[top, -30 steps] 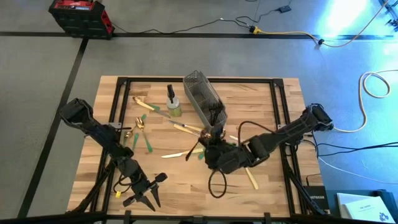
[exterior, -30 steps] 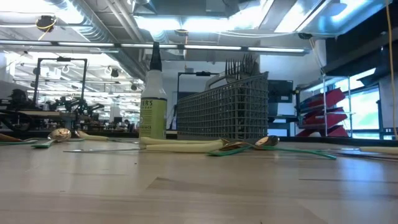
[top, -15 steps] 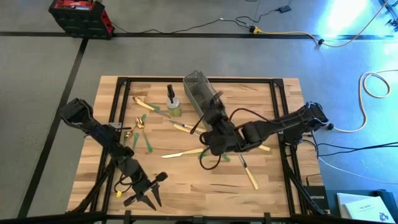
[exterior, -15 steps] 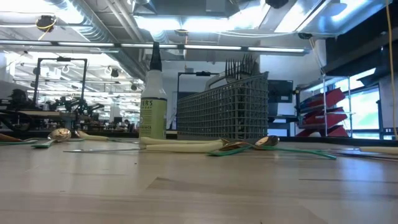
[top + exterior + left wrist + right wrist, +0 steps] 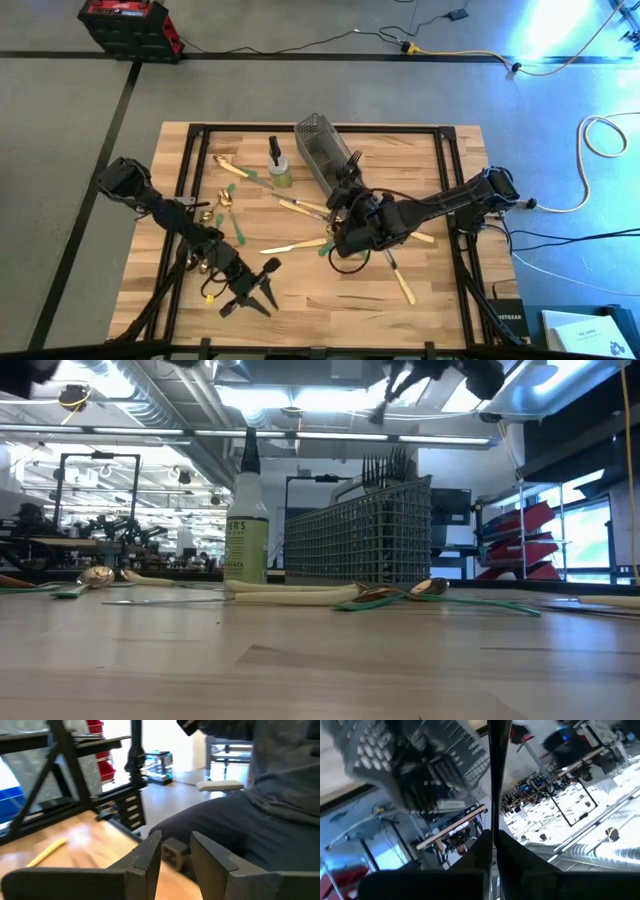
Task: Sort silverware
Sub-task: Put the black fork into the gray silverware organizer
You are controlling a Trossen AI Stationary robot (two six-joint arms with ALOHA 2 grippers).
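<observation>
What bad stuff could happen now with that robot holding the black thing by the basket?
1. The right gripper pinches the dark utensil only at one thin end, so it might swing or slip and miss the caddy.
2. Forks already stand in the caddy, so the new piece could catch on them.
3. The spray bottle stands close beside the caddy; a wide move could tip it.

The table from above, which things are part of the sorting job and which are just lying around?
Part of the job: loose silverware on the table, dark fork in the right gripper, mesh caddy.
Lying about: spray bottle, red toolbox, floor cables.
</observation>
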